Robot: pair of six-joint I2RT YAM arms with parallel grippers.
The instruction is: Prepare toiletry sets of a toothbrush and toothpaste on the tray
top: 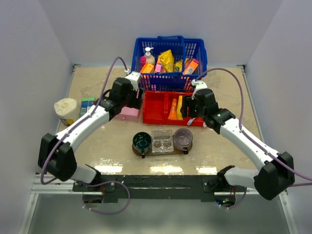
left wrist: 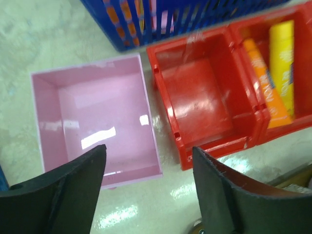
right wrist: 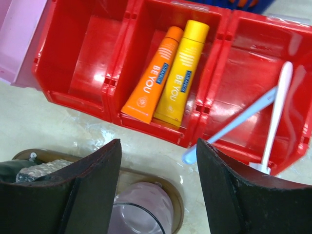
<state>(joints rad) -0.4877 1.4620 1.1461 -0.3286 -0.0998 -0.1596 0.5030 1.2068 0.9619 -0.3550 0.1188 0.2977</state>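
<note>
Two toothpaste tubes, one orange [right wrist: 151,80] and one yellow [right wrist: 183,73], lie side by side in the middle compartment of the red bin [right wrist: 78,95]. A white and a light blue toothbrush are in its right compartment. One toothbrush [right wrist: 234,126] leans out over the front rim. The brown tray [top: 162,151] lies in front of the bin. My right gripper [right wrist: 158,142] is open and empty above the gap between tray and bin. My left gripper [left wrist: 148,148] is open and empty over the table in front of the pink box [left wrist: 92,117] and the bin's empty left compartment [left wrist: 195,97].
On the tray stand a green cup [top: 142,141], a clear glass dish [top: 162,140] and a purple cup [top: 183,138]. A blue basket [top: 168,62] of goods stands behind the bin. A roll [top: 66,109] and a small box [top: 87,104] lie at the left.
</note>
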